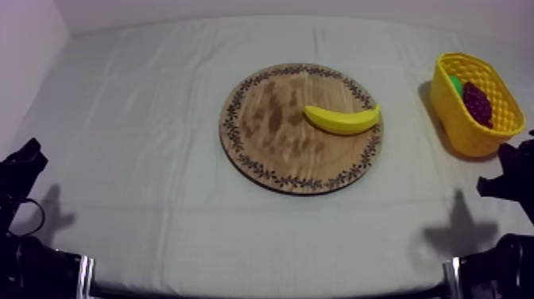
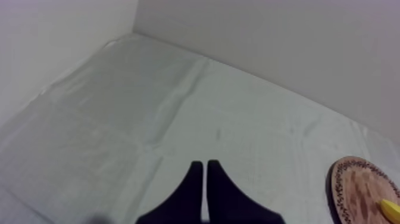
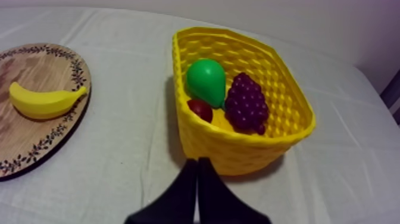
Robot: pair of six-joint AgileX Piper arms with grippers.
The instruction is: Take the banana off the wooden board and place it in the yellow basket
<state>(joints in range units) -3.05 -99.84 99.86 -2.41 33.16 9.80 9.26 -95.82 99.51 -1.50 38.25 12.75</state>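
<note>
Banana (image 1: 342,120) on the wooden board (image 1: 266,139) is best gripped across its middle once the right gripper (image 3: 198,161), closed empty like the left gripper (image 2: 205,163), is opened.

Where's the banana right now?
Top view: the banana lies on the right half of the wooden board, its tip at the patterned rim, on the side facing the yellow basket farther right.

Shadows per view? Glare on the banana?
Top view: yellow woven basket throws a shadow toward the round wooden board; arm shadows lie on the grey-white cloth. Right wrist view: same basket shadow, curved yellow banana shows no glare. Left wrist view: even light, faint creases.
</note>
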